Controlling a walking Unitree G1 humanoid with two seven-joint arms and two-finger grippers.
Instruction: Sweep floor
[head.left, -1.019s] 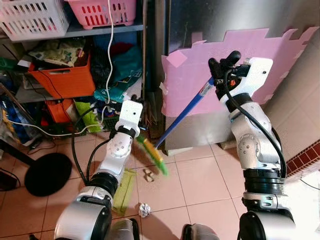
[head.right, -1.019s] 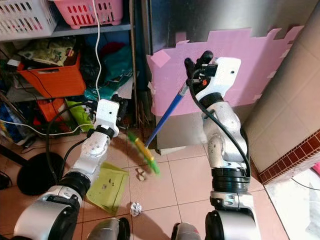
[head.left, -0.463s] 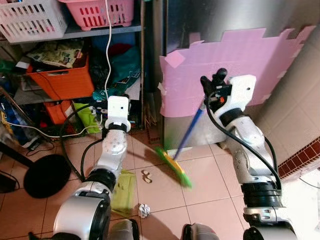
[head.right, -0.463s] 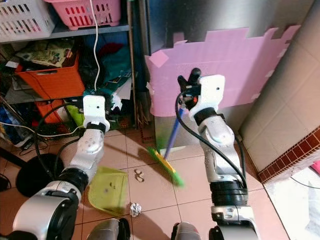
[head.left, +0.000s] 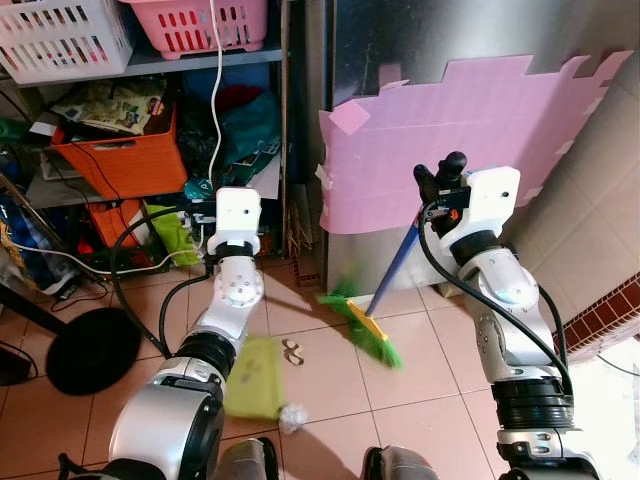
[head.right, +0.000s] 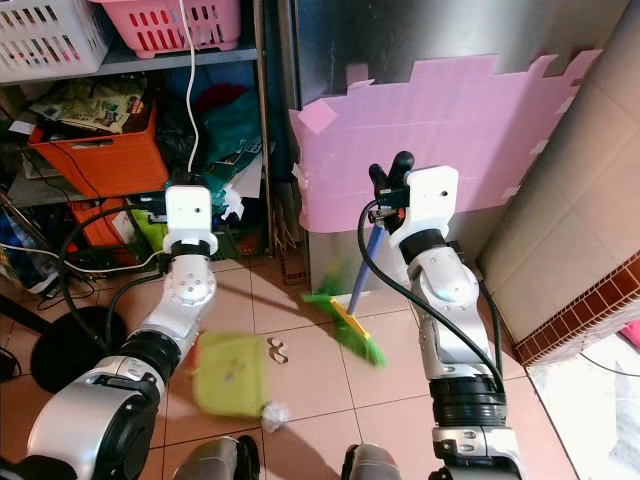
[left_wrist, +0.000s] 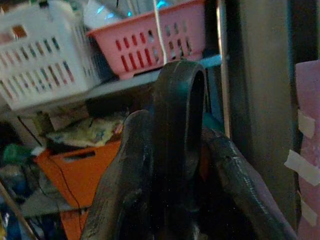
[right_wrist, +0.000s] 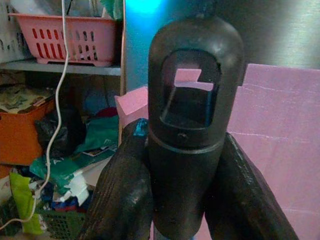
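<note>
Floor: terracotta tiles, scuffed, running from a cluttered shelf unit to a steel cabinet faced with pink foam mat.
Broom: blue handle clamped between the two fingers of the right gripper; its black end cap stands between the pads in the right wrist view.
Broom head: green bristles, blurred, below the right gripper and toward the robot's left, touching the tiles.
Change, broom: half a second ago the handle leaned more and the head sat farther left; now the handle is steeper and the head is closer to the cabinet foot. Judged to be the drawback before a stroke.
Dustpan: yellow-green pan, blurred, below the left gripper; its black handle loop is pinched between that gripper's fingers in the left wrist view.
Change, dustpan: now flatter and nearer the litter.
Litter: crumpled white paper touching the pan's near edge; pale scraps just beside the pan, between it and the broom head.
Task meaning: litter not yet in the pan; sweep under way.
Room: orange crate, pink basket, white basket, hanging white cable.
</note>
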